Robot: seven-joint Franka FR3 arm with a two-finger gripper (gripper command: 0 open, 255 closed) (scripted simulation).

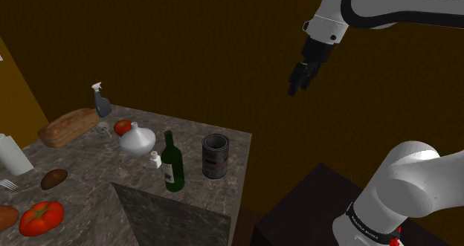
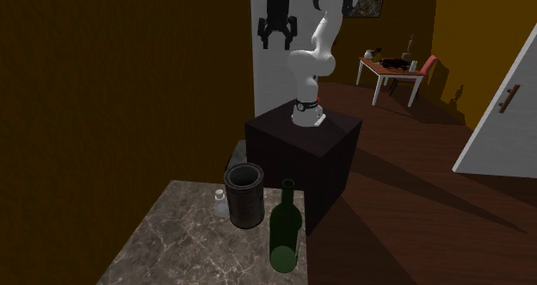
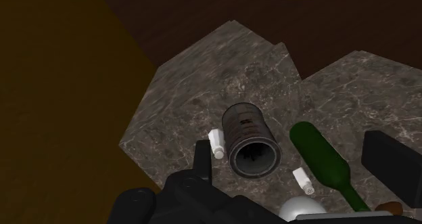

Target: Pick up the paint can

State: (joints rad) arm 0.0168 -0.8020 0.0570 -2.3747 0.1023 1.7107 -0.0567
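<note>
**Line up over the can before dropping**

The black two-finger tool [image 1: 300,79] hangs high in the air with its fingers spread and nothing between them. It is well apart from the work, out past the corner of the grey marbled stone tabletop [image 1: 89,174] on the stand's side. In the second exterior view the tool [image 2: 278,23] points straight down, far above the dark box.

The dark grey, open-topped cylindrical paint can [image 1: 215,156] stands upright near that corner of the tabletop. In the wrist view the paint can [image 3: 249,138] lies ahead of the fingers with its open mouth showing, so the reach has not yet closed in.

Two neighbours crowd the can:
- A dark green glass bottle [image 1: 172,163] stands just beside it.
- A small white shaker-like piece [image 3: 216,143] sits close to its wall on the other side.

The approach probably goes best in two parts. First bring the tool over until the can's mouth is centred between the fingers, then come down vertically.

The can looks broad, so I would judge the fingers need their full spread to straddle it. Failing that, one finger could go inside the mouth and pinch the rim.

Turning the wrist so the fingers close across the free sides should keep them from nudging the tall bottle, which could topple easily.
</note>
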